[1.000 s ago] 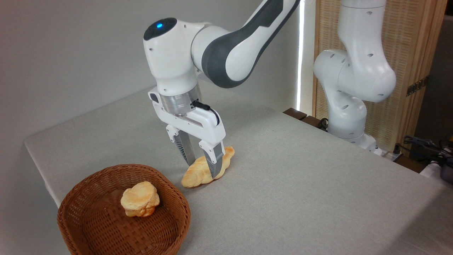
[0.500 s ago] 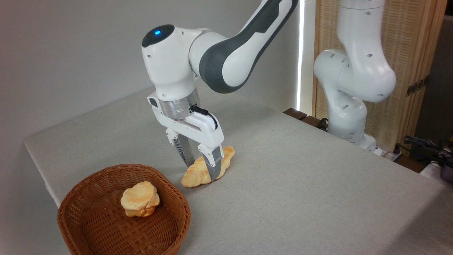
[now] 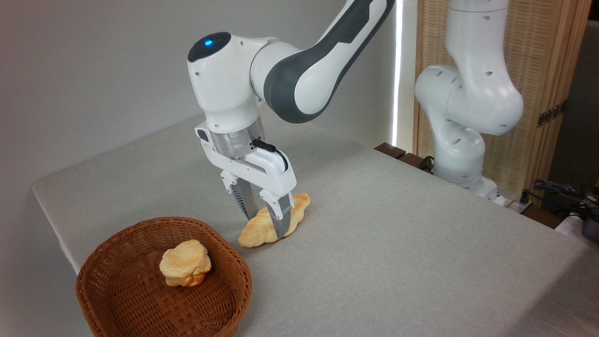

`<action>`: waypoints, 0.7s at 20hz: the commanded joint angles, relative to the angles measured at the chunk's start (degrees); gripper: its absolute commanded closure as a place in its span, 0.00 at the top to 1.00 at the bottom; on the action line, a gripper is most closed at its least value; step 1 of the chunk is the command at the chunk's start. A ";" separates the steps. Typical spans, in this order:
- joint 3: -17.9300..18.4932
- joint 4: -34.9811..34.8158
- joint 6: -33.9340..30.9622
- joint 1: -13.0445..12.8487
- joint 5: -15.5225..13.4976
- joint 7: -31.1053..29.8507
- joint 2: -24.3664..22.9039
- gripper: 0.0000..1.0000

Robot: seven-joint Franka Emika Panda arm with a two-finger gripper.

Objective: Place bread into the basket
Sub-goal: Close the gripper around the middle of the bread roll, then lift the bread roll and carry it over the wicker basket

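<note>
Since the earlier frames, the two fingers have drawn closer together around the bread (image 3: 255, 232), and the loaf has shifted slightly toward the basket (image 3: 117, 262); the bun and the basket remain where they were. The bread, an elongated braided golden-tan loaf with tapered ends, lies on the table (image 3: 398, 243) just beside the basket, to its upper right, with its near end pointing toward the basket rim and its far end pointing away. It is outside the basket and appears to rest on the cloth surface. The gripper (image 3: 263, 227) stands nearly upright over the middle of the bread, one finger on the far side of the loaf and one on the near side, and the claw is only starting to close on the bread. The near finger covers part of the loaf's midsection. The white and grey arm (image 3: 299, 79) rises from the gripper up and to the right of the bread, with a blue light lit on its wrist housing. The basket, round, shallow and reddish-brown wicker, sits near the table's front left corner. A small round bun (image 3: 185, 262) lies inside the basket, apart from the bread. Behind the table, far right of the bread, the arm's white base column (image 3: 468, 117) stands before a wooden slatted screen (image 3: 552, 70).
</note>
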 commanded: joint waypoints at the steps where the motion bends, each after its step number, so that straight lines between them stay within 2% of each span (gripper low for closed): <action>1: 0.74 0.30 0.52 -0.37 0.61 0.40 -0.54 0.51; 7: 1.27 2.31 -0.79 -0.02 0.61 0.75 -2.03 0.52; 14: 3.11 10.92 -4.67 -0.02 -0.09 2.32 -2.12 0.56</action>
